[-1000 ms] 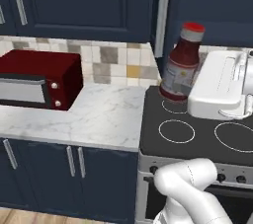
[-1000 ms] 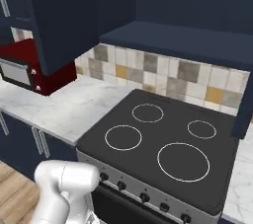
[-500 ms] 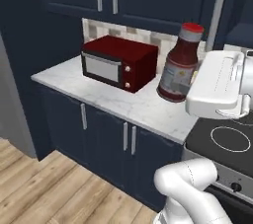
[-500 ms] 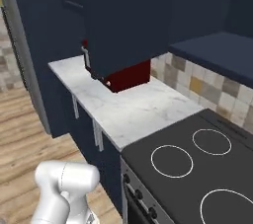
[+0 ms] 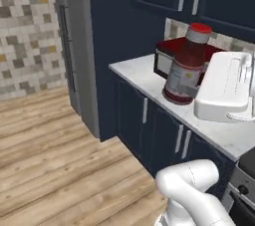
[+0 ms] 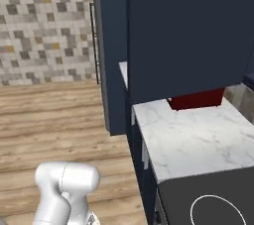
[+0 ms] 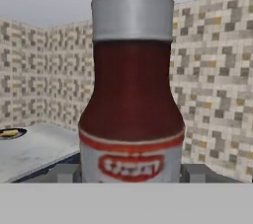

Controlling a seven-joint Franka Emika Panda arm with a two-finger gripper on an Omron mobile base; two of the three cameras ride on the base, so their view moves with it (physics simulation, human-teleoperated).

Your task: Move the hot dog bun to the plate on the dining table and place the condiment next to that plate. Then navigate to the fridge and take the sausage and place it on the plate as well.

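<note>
Gripper (image 5: 185, 89) clamped on the ketchup bottle (image 5: 185, 65), fingers pinching its lower body at label height; the bottle is held upright in the air in front of the counter, well above the floor. In the hand view the bottle (image 7: 131, 90) sits dead centre between two grey finger pads (image 7: 193, 172), pads pressed against both sides of the base.

Bottle: dark red glossy body, bulging shoulders that narrow to a straight neck, pale label with a red oval logo and red band, red cap in the left base view; in the hand view the cap reads grey with a red rim. White blocky hand housing right of the bottle in the left base view.

Behind it, a red boxy toaster oven (image 5: 172, 53) on a white marbled countertop (image 5: 219, 130). Navy flat-front base cabinets (image 5: 149, 128) with slim silver bar handles, navy wall cabinets above. Tall grey fridge (image 5: 74, 56) with a long dark vertical handle, left of the cabinets. Light wood plank floor (image 5: 50, 170). Mosaic tile wall (image 5: 27, 26), small beige, grey and ochre squares.

Right base view: black glass cooktop (image 6: 208, 199) with white ring burner markings, flush beside the marble.

Hand view far left: a plate (image 7: 11, 132) with something yellowish on it, on a grey table surface (image 7: 34, 146), too small to identify.
</note>
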